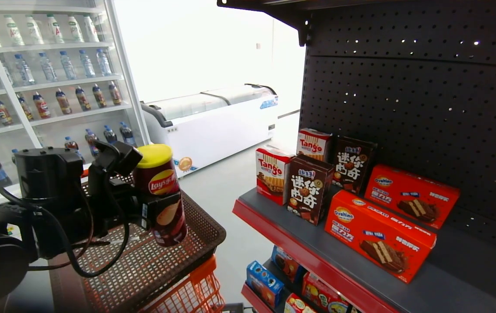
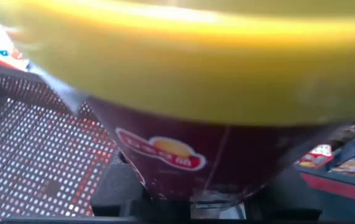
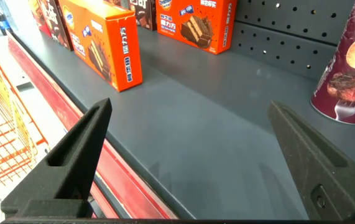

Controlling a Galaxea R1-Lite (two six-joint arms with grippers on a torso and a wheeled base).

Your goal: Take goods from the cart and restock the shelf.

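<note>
Nearest, my left gripper [image 1: 156,211] is clamped round the upright can [image 1: 161,182], left of the shelf [image 1: 274,213] and off it. My right gripper [image 3: 189,109] gapes wide over the shelf's bare board, with boxes [image 1: 378,234] farther along the shelf.

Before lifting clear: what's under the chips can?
Brown basket mesh lies beneath the chips can, which the left end effector grips. The can's base covers that spot, so contact can't be seen.
</note>
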